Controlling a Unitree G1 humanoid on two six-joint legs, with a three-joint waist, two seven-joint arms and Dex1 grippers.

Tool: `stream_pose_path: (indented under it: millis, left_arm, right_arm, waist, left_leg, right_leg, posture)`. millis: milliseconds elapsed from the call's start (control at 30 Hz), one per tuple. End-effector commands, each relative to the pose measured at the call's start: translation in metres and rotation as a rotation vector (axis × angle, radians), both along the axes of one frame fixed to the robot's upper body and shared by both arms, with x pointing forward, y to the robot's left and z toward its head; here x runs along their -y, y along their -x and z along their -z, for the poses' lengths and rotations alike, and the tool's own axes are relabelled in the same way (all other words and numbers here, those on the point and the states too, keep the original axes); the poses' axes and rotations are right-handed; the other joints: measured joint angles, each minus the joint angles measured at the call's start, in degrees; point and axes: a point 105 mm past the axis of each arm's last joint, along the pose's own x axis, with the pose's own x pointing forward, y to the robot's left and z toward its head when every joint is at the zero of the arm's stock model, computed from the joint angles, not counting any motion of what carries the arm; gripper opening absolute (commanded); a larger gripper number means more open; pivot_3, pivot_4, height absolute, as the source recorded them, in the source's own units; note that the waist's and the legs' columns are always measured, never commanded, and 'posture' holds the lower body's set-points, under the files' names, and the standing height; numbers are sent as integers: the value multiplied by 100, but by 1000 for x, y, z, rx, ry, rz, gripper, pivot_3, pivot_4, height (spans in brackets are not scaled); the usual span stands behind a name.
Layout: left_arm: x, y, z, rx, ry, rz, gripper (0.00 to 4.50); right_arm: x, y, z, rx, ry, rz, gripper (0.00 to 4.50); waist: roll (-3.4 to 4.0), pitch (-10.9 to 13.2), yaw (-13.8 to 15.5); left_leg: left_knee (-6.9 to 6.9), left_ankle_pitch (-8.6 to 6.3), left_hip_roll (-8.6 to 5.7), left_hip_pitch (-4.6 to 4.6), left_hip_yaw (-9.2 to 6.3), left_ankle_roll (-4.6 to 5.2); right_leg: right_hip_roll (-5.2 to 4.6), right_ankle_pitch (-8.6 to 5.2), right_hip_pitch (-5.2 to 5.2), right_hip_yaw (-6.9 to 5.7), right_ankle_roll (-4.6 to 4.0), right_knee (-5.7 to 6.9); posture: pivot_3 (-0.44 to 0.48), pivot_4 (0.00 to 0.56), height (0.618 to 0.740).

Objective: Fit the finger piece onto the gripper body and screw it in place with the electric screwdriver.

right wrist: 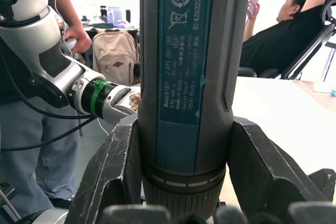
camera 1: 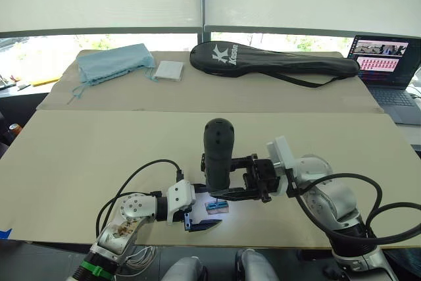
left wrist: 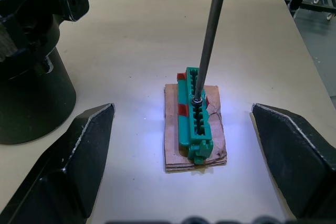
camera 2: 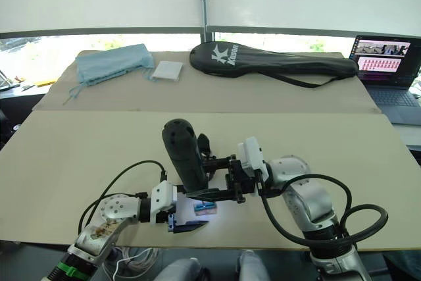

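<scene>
**Two grippers meet at the near edge, bit down on the green block**

Two arms converge at the near middle of the table (camera 1: 79,156). Right gripper (right wrist: 181,171) has its black fingers (right wrist: 113,177) pressed against both sides of the electric screwdriver (camera 1: 218,153), pinching the thick dark barrel low down. The tool stands nearly upright, rounded end up, leaning slightly. From the right wrist view the barrel sits squarely between the two fingers, label facing the camera.

Down at the tip, the thin metal bit (left wrist: 210,40) comes in at a slant and its end touches the top of the small green-and-brown block (left wrist: 195,121), which lies flat on the table in a patch of bluish light. Left gripper (left wrist: 184,145) lies low on the table just on the near left of that block, fingers spread wide, one on each side of the block and touching neither it nor the bit.

Gripper body (left wrist: 31,61) stands on its round base just beside the left finger, close to the block; from the head views it is mostly hidden behind the screwdriver. I cannot make out the finger piece.

Far side of the table: a long black racket bag (camera 1: 276,60) in the middle, a light blue cloth pouch (camera 1: 115,62) on the left, a small white square pad (camera 1: 169,70) just right of it. An open laptop (camera 1: 388,74) sits at the far right. In the right wrist view a seated person (right wrist: 283,30) holds a phone.
</scene>
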Motion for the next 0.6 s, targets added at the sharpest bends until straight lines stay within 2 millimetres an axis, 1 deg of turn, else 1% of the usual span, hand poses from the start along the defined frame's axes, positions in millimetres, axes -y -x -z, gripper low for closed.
stream_pose_path:
  millis: [33, 367, 600]
  left_arm:
    - [0, 7, 20, -72, -46, -6, 4411]
    - [0, 7, 21, -70, -48, -2, 4411]
    - [0, 7, 21, -70, -47, -4, 4411]
  right_arm:
    - [0, 2, -13, 64, -29, -16, 1900]
    - [-1, 1, -11, 68, -22, -14, 1900]
    - [-5, 2, -5, 57, -5, -10, 1900]
  waist:
    - [0, 0, 0]
    - [0, 0, -1]
    - [1, 0, -2]
  left_leg:
    - [0, 0, 0, 0, 0, 0]
    - [0, 0, 0, 0, 0, 0]
    - [0, 0, 0, 1, 0, 0]
  right_leg:
    - [0, 0, 0, -1, 0, 0]
    - [0, 0, 0, 0, 0, 0]
    - [0, 0, 0, -1, 0, 0]
  posture:
    - [0, 150, 740]
    - [0, 150, 740]
    - [0, 150, 740]
